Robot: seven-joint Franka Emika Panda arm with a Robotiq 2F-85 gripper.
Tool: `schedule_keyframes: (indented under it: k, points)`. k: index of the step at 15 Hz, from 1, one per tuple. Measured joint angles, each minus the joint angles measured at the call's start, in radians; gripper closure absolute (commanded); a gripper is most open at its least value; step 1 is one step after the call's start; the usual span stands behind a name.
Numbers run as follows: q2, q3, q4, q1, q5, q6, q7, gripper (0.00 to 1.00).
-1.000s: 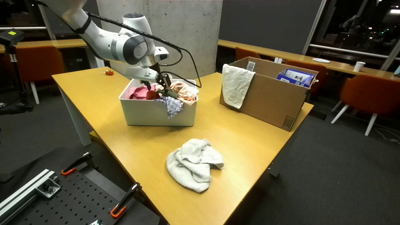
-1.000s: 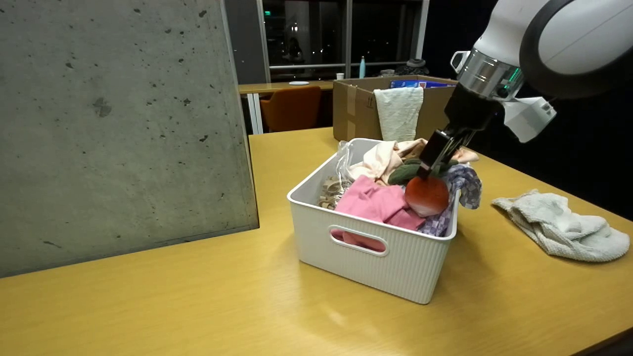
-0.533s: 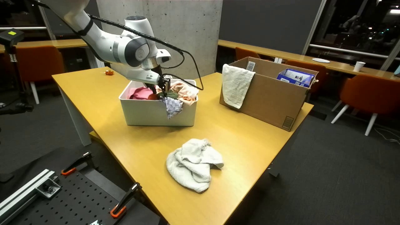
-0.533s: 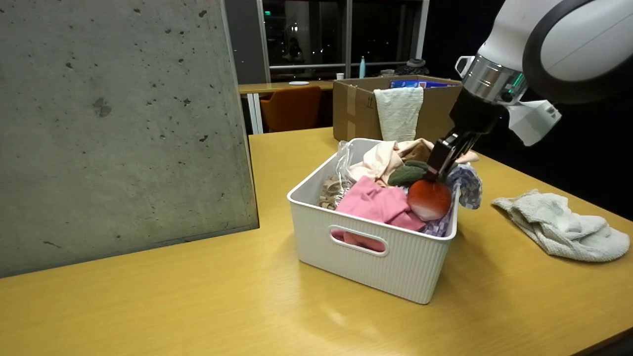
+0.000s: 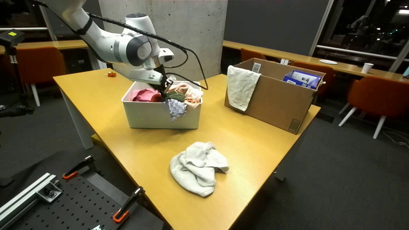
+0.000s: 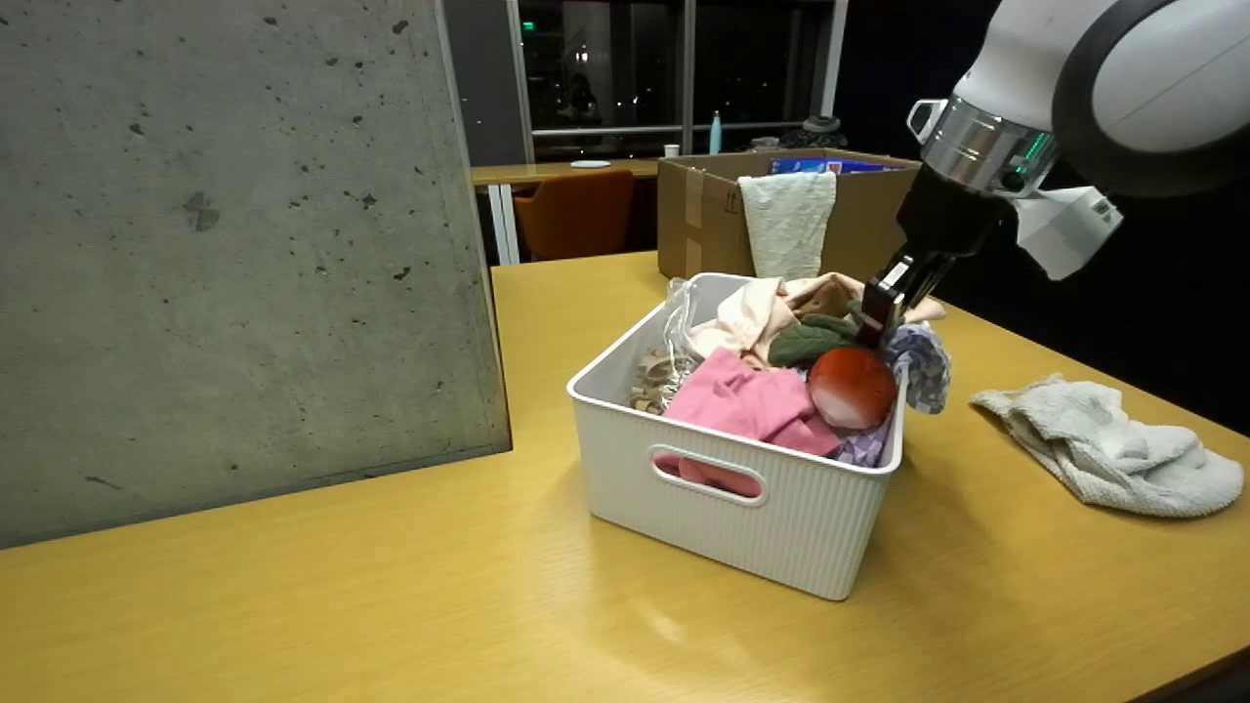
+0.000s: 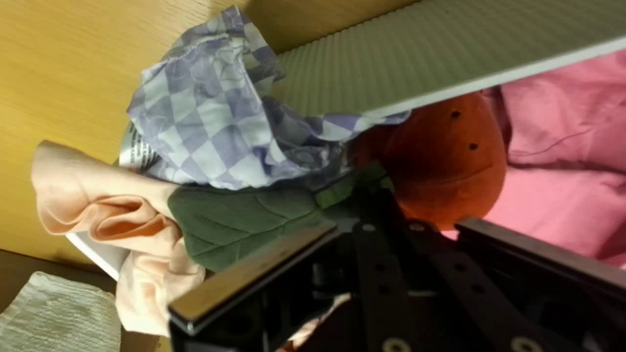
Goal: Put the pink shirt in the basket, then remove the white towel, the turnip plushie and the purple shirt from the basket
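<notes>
Turnip plushie [image 6: 852, 389] shifted slightly — round, red | gripper [image 6: 868, 340] clenched on its veined green leaves [image 7: 239, 225]

A packed basket [image 6: 796, 542] with bare desk [image 6: 293, 625] on several sides
Closed at the leafy end of the turnip plushie [image 6: 853, 391], the jaws stand just inside a long wall; the pink shirt [image 6: 742, 395] and peach garment [image 6: 747, 317] fill the room near them, and the purple shirt [image 7: 205, 112] is bunched over that rim. Above, a black cable [image 5: 163, 39] loops out from the robot arm [image 5: 108, 44]. A bare strip separates basket and white towel [image 5: 199, 169]; another reaches to the cardboard box [image 5: 268, 99]. A concrete pillar [image 6: 225, 244] blocks part of one edge.
</notes>
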Motion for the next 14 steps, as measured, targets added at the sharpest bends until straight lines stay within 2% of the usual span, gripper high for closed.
schedule_keyframes:
  k: [10, 14]
  points:
    - [-0.221, -0.047, -0.15, -0.005, -0.045, 0.0, 0.06, 0.99]
    - [-0.322, -0.074, -0.231, -0.046, -0.045, 0.0, 0.064, 0.99]
